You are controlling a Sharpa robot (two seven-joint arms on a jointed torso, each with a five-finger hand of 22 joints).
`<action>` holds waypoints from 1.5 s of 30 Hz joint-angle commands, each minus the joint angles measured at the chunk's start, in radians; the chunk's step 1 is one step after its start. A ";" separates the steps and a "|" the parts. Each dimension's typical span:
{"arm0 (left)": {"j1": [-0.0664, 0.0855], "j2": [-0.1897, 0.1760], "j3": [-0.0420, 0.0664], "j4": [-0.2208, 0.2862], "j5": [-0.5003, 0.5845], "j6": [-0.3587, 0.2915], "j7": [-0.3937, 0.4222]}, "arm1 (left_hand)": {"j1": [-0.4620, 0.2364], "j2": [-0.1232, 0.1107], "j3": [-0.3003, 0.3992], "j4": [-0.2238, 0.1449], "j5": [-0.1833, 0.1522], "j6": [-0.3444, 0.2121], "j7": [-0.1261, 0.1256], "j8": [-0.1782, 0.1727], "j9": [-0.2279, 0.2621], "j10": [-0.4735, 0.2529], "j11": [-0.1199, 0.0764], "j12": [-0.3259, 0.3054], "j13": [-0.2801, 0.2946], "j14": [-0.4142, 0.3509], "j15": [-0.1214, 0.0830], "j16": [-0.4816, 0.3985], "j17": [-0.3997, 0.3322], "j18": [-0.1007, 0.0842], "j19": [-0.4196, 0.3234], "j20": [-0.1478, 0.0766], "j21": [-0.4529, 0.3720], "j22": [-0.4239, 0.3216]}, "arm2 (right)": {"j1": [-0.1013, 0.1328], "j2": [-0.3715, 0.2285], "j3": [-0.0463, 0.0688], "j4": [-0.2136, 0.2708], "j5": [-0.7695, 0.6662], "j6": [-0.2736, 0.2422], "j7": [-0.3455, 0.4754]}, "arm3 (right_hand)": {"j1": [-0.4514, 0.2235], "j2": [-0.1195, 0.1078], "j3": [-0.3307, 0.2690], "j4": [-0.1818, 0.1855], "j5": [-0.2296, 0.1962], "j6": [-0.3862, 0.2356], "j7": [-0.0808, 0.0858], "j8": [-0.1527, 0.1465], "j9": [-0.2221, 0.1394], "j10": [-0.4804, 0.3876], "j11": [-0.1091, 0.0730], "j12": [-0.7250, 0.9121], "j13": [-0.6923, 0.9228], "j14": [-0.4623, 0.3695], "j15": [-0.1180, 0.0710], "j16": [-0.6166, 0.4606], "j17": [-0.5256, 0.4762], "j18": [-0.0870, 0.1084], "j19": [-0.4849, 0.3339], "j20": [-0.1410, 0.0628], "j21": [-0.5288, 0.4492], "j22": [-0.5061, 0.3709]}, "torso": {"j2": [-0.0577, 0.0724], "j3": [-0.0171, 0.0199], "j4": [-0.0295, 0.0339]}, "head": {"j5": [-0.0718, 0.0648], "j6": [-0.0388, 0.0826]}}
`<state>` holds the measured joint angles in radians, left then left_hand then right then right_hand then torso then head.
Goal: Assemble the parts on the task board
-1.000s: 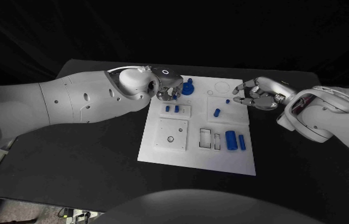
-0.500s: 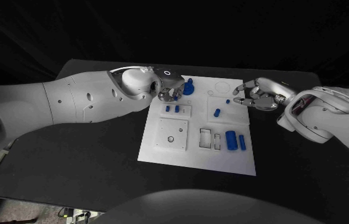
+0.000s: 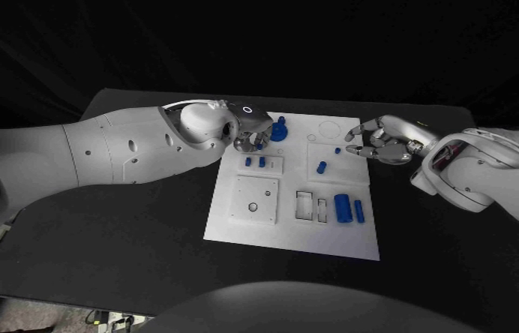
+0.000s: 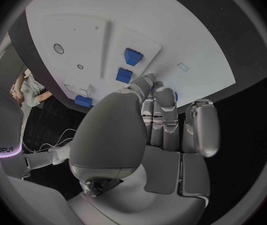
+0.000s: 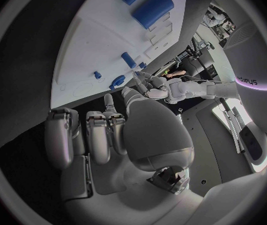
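The task board [image 3: 292, 220] lies flat at the centre of the black table [image 3: 119, 258]. The left hand [image 3: 252, 128] is positioned over the board's 11 o'clock corner, just beside a blue stepped part [image 3: 279, 130] that stands upright there. In the left wrist view the fingers [image 4: 165, 105] are curled in close together above the board; whether they pinch anything cannot be determined.

Two small blue pegs [image 3: 255, 162] stand side by side in a rectangular plate directly below the left hand, toward 6 o'clock from it. A blue tilted peg [image 3: 322, 168] stands near the board's centre, and a tiny blue stud [image 3: 338, 151] sits toward 1 o'clock from it.

The right hand [image 3: 381, 142] is positioned at the board's 2 o'clock edge, close to the stud. Its fingers are loosely curled with gaps between them and hold nothing.

Toward the board's 4 o'clock region, a large blue cylinder [image 3: 344, 208] and a slimmer blue bar [image 3: 359, 211] lie side by side, next to two narrow rectangular slots [image 3: 313, 206]. A square plate with holes [image 3: 256, 198] occupies the 8 o'clock region.
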<state>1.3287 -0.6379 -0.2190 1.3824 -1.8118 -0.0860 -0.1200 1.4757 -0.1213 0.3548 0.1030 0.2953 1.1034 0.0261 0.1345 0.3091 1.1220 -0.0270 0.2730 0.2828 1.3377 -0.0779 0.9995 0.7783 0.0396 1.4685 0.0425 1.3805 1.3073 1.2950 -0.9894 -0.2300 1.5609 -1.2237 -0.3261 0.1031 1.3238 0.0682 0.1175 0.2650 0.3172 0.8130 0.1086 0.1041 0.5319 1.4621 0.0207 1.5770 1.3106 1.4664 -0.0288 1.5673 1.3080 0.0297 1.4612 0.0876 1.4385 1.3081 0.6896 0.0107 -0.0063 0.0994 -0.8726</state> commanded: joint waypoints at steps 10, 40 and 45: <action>-0.005 0.008 -0.001 -0.006 -0.040 0.010 -0.001 | 0.004 0.000 0.006 -0.009 0.015 -0.009 -0.003 -0.008 -0.002 0.008 0.000 -0.008 -0.004 -0.011 -0.001 -0.007 -0.007 0.005 0.011 0.002 -0.009 0.204 | -0.002 0.002 0.000 -0.002 -0.005 0.014 0.004 | -0.002 0.001 0.002 0.000 0.005 0.008 -0.001 -0.006 0.000 0.109 0.000 -0.006 0.260 0.104 0.000 0.003 0.263 0.009 -0.001 -0.003 -0.005 0.211 | 0.000 0.0002 -0.0007 | 0.003 0.000; -0.009 0.005 -0.001 -0.016 -0.035 0.042 -0.017 | -0.015 -0.011 0.020 -0.013 0.002 -0.132 -0.024 -0.060 -0.034 0.001 -0.003 -0.028 -0.027 -0.037 0.002 -0.028 -0.067 0.010 0.000 0.007 -0.035 0.198 | -0.002 0.007 0.000 -0.005 -0.005 0.023 0.000 | -0.002 0.001 0.002 0.000 0.005 0.008 -0.002 -0.006 -0.001 0.109 0.000 -0.006 0.260 0.104 0.000 0.003 0.263 0.010 -0.002 -0.003 -0.005 0.211 | 0.000 -0.0001 0.0003 | 0.005 0.000; -0.009 0.003 -0.001 -0.015 -0.035 0.039 -0.023 | -0.026 -0.017 0.025 -0.008 -0.025 -0.209 -0.049 -0.070 -0.051 0.003 0.005 -0.034 -0.037 -0.039 0.004 -0.025 -0.080 0.010 -0.001 0.008 -0.039 0.197 | -0.002 0.007 0.000 -0.006 -0.005 0.025 0.000 | -0.002 0.001 0.002 0.000 0.005 0.008 -0.002 -0.006 -0.001 0.109 0.000 -0.006 0.260 0.104 0.000 0.003 0.263 0.010 -0.002 -0.003 -0.005 0.211 | 0.000 -0.0002 0.0001 | 0.006 0.000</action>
<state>1.3195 -0.6353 -0.2206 1.3659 -1.8425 -0.0588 -0.1326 1.4586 -0.1383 0.3755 0.0937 0.2748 0.9031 -0.0204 0.0677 0.2603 1.1220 -0.0270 0.2417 0.2474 1.3045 -0.0732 0.9756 0.6997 0.0395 1.4684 0.0425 1.3454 1.3078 1.2940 -0.9830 -0.2300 1.5553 -1.2234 -0.3172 0.1021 1.3238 0.0682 0.1175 0.2650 0.3172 0.8130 0.1086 0.1041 0.5319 1.4621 0.0207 1.5770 1.3100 1.4665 -0.0288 1.5673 1.3076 0.0298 1.4612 0.0876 1.4385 1.3075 0.6898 0.0106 -0.0059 0.1046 -0.8726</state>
